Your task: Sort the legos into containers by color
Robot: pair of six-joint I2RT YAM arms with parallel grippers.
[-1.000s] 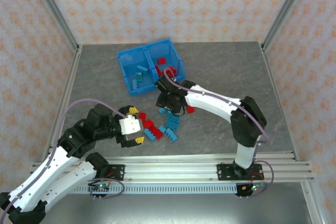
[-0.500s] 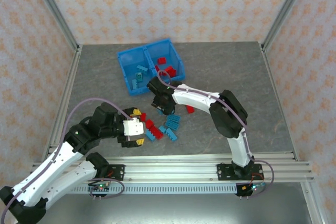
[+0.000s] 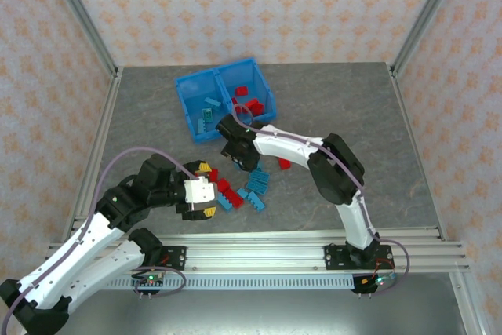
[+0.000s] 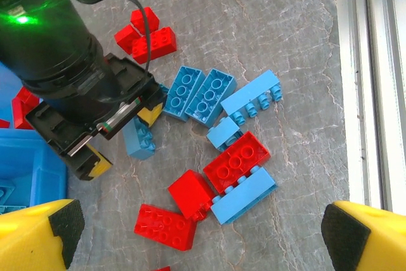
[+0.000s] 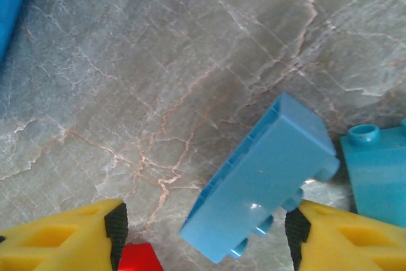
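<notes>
Top external: right hand [image 3: 235, 151] has shifted slightly left, still over the legos [image 3: 251, 190].
Left wrist: left hand [image 4: 203, 239] spread wide, empty.
Right wrist: right hand's jaws have widened; light blue brick [image 5: 260, 188] lies loose between them on the surface [image 5: 158, 61], outside the bin, so probably not yet sorted.

The table [image 3: 353, 100] is grey and stone-patterned, with pale rusty veins running through it. Cream wallpaper [image 3: 259, 5] with a repeating orange motif closes it in at the back and on both sides. Two slanting metal posts [image 3: 81, 13] rise from the back corners. A ribbed aluminium rail [image 3: 259, 253] runs along the near edge, with a pale slotted strip [image 3: 259, 281] just in front of it. Nearer than the strip lies a dull grey metal sheet [image 3: 274, 311].
</notes>
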